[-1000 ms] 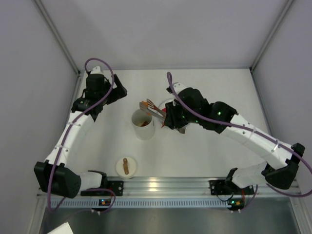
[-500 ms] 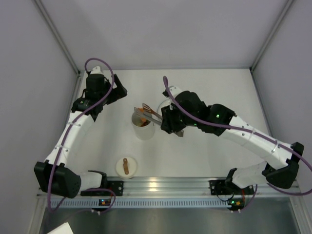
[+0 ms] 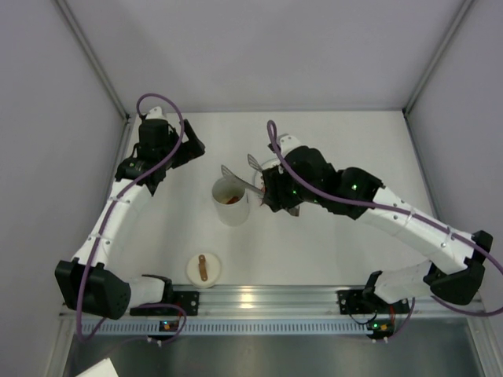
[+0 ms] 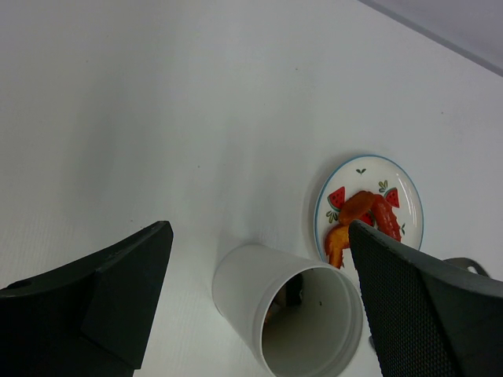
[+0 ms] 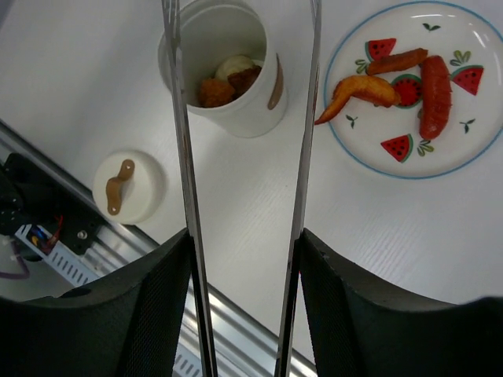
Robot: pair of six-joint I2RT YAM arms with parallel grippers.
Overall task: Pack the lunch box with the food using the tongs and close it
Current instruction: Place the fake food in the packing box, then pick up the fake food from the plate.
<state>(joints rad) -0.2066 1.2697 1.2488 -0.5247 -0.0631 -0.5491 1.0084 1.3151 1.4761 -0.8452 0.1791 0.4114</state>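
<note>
The lunch box [image 3: 231, 202] stands upright and uncovered; in it I see a beige ball [image 5: 234, 67] and orange and dark red food pieces [image 5: 212, 92]. Its lid [image 3: 203, 269] with the brown strap lies apart near the front rail. My right gripper [image 5: 244, 243] is shut on the tongs [image 5: 302, 157], whose two arms stand spread, tips empty above the lunch box rim [image 3: 226, 171]. More food [image 5: 361, 88], orange and red strips, lies on the watermelon plate [image 5: 440, 149]. At the far left my left gripper [image 4: 259, 236] hangs open and empty, looking down on the lunch box [image 4: 259, 302].
The plate [image 4: 409, 212] sits just right of the lunch box, mostly under my right arm in the top view. The lid [image 5: 126, 184] lies close to the metal rail at the table's near edge. White walls close in the left, right and back.
My right gripper kept the tongs over the lunch box. The tongs' arms have spread and the piece between their tips is gone from them.
</note>
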